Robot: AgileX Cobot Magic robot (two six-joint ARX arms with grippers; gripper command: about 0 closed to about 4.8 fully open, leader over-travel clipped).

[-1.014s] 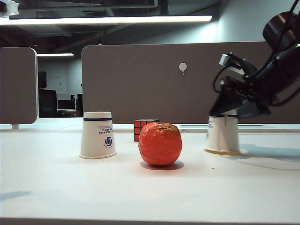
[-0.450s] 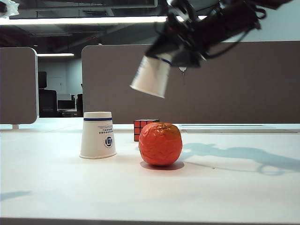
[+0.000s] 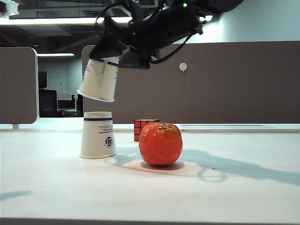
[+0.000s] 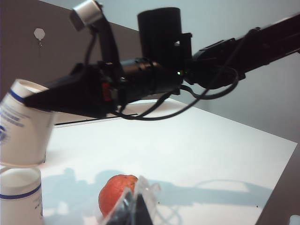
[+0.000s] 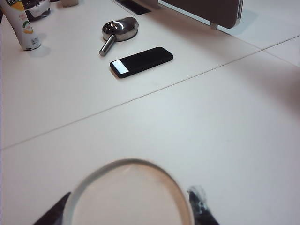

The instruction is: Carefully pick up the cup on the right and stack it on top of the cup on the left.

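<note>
While the lifted cup hangs tilted just above the left cup, clear air separates their rims in the exterior view; the right gripper clamps it, arm reaching across. The left wrist view shows the left gripper's opening unclear. The right wrist view shows the cup's rim between dark fingers.

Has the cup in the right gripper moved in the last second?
Yes. The held cup rose and crossed leftward past the orange fruit.
</note>
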